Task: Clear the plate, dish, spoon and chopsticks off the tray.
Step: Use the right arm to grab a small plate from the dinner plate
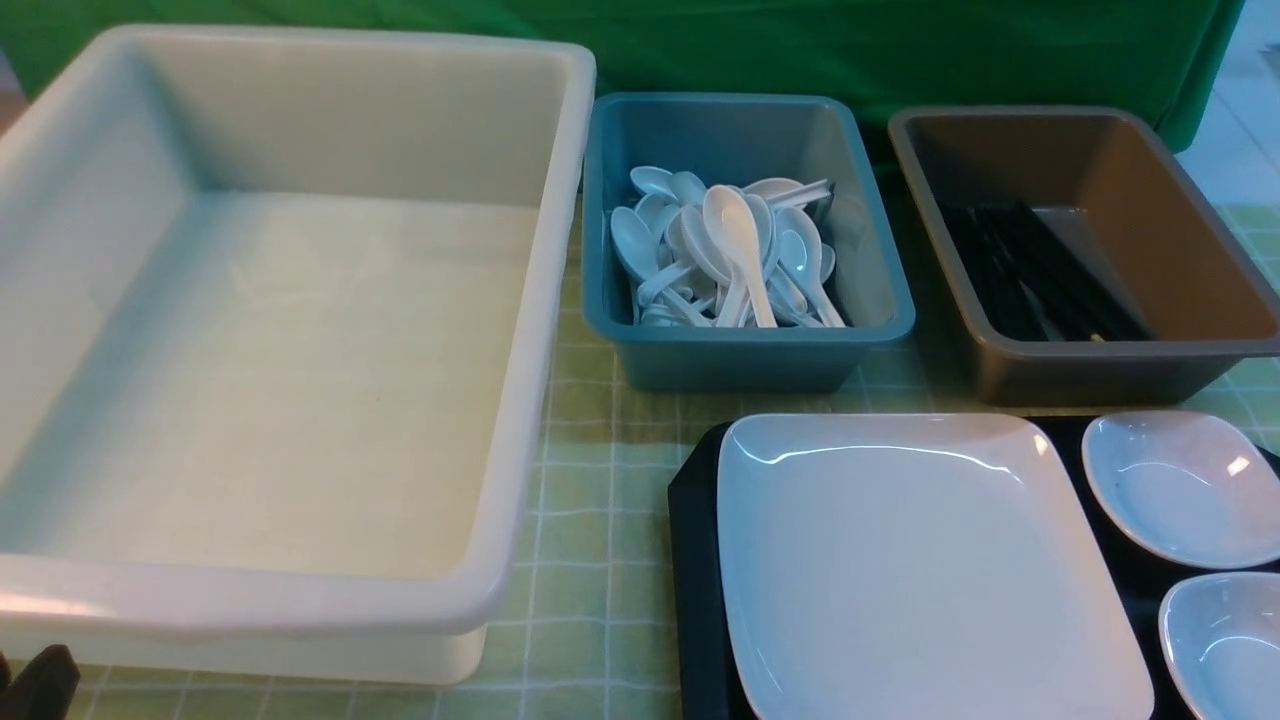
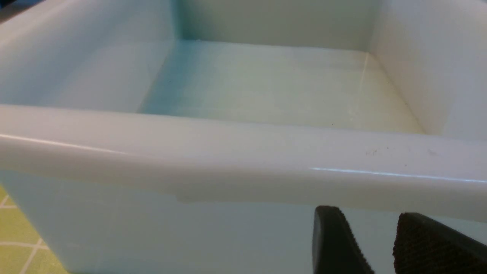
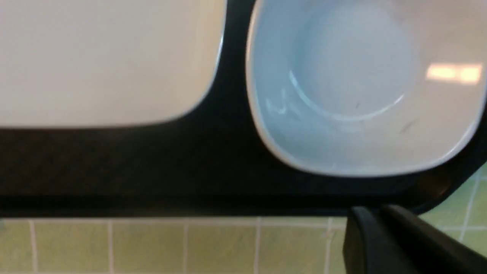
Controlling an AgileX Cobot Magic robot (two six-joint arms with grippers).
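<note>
The dark tray [image 1: 700,560] lies at the front right and carries the large white plate [image 1: 920,570]. Two small white dishes [image 1: 1180,485] [image 1: 1230,640] sit to the plate's right. The right wrist view shows the plate's corner [image 3: 106,57], one dish [image 3: 361,87] and the tray's rim [image 3: 152,171]. My right gripper [image 3: 374,211] is shut and empty, hanging over the tablecloth just outside that rim. My left gripper [image 2: 367,215] is open and empty, close to the outer wall of the white tub [image 2: 243,160]. Several white spoons [image 1: 740,250] lie in the teal bin. Black chopsticks [image 1: 1040,270] lie in the brown bin.
A big empty white tub [image 1: 270,330] fills the left half of the table. Behind the tray stand the teal bin [image 1: 750,350] and the brown bin [image 1: 1100,365]. A green checked cloth [image 1: 600,480] covers the table.
</note>
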